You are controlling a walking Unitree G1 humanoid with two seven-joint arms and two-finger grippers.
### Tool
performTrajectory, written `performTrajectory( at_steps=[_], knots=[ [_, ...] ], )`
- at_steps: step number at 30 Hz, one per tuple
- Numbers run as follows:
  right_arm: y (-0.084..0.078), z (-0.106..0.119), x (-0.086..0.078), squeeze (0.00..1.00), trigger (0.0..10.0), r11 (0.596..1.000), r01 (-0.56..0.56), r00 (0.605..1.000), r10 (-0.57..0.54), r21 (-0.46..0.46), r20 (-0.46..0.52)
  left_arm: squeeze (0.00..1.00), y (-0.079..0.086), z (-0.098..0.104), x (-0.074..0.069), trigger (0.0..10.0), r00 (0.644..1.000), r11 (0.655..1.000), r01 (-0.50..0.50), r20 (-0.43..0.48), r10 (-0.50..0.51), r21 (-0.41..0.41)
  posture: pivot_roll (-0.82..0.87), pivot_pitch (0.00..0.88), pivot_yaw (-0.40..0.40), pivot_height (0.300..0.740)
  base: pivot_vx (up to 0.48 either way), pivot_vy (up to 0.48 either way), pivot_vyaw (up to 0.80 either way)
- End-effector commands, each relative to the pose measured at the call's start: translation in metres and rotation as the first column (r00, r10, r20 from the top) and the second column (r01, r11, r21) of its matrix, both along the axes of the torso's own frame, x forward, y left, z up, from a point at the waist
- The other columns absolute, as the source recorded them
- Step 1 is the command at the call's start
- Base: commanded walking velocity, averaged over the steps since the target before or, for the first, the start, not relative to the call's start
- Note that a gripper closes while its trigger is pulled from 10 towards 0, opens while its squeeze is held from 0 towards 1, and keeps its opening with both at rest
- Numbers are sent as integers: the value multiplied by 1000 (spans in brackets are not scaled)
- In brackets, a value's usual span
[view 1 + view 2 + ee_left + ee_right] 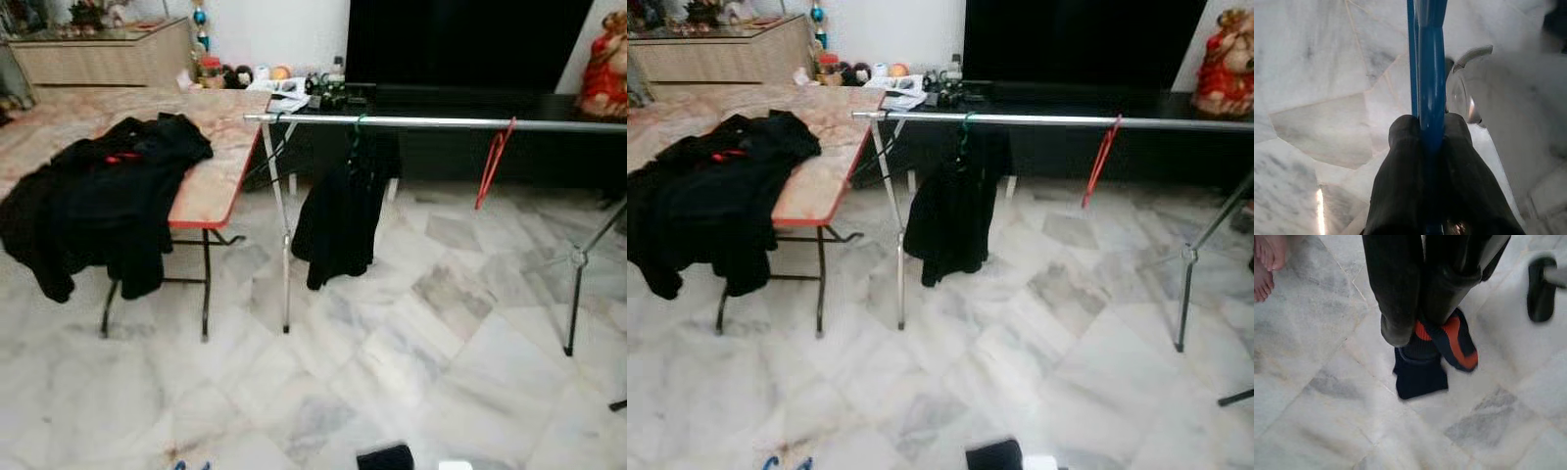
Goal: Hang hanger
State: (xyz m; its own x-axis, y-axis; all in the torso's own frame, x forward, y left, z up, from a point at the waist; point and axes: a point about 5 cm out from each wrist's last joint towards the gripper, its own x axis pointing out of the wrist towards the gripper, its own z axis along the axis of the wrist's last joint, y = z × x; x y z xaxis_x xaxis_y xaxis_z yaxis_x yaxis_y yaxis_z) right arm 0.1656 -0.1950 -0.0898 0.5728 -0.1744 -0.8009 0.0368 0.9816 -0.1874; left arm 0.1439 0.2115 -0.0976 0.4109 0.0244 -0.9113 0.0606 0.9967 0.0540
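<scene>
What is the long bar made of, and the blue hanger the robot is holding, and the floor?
Bar: looks like metal, silvery and shiny, with a bright streak along it.
Blue hanger, pinched in the left gripper: probably plastic, smooth and glossy with soft highlights, though coated metal is possible.
Floor: looks like polished marble, white with grey veins, laid in slabs.

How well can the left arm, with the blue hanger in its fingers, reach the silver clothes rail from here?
Probably not yet. The left gripper holds the blue hanger low over the floor, and the silver clothes rail stands well ahead across open marble floor. Nothing blocks the way; the robot should walk closer.
</scene>
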Motion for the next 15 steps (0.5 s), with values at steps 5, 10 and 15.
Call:
performTrajectory(
  at_steps=[5, 10, 15],
  knots=[
    [7, 2, 5, 0, 10000, 1000, 9, 999, -10, 30, 38, 0, 4, -2, -7, 10000, 1000, 1000, -3, -29, 4, 10, 67, 0, -19, 740, -50, 0, 0],
    [7, 3, 6, 0, 10000, 999, 19, 998, -21, 40, 63, 0, 4, -2, -6, 10000, 1000, 1000, -6, -17, 6, 16, 69, 0, -19, 740, 0, 0, 0],
    [7, 5, 7, 0, 10000, 998, 37, 994, -42, 52, 101, 0, 4, -1, -4, 10000, 1000, 1000, 0, 4, 0, 29, 76, 0, -18, 740, 0, 0, 0]
  ],
)
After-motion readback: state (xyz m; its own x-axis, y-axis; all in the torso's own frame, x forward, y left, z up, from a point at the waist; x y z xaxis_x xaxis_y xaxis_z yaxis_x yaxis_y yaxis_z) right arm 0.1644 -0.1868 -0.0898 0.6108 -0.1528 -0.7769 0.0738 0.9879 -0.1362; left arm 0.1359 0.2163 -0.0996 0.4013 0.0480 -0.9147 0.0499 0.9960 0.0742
